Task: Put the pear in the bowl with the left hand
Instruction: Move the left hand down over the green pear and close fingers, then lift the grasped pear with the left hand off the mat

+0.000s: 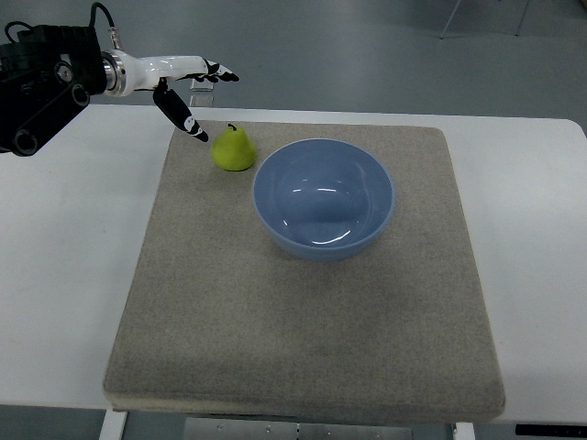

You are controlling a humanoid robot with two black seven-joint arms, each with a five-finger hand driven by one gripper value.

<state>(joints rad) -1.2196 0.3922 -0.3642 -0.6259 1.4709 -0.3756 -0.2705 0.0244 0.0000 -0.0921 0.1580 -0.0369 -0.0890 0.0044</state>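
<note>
White table (532, 229), smooth top, rounded far corner on my right. Beyond its far edge I see grey-blue floor with a dull sheen, and thin pale furniture legs (477, 18) at the top of the view. Most of the table is covered by a square grey-beige mat (303, 348), felt-like, coarse weave, soft rounded corners, slightly thick at the near edge.

Bowl (323, 198) sits on the far half of the mat: pale blue, round, glossy, light glare on the inner wall, nothing in it. Pear (234, 148) stands upright on the mat just left of the bowl, near it, yellow-green, matte skin, short dark stem up.

Left hand (188, 87) comes in from the upper left on a black arm housing; white glossy fingers with black tips, spread apart and holding nothing. The thumb tip points down at the pear, close beside it; I cannot tell whether it touches.
</note>
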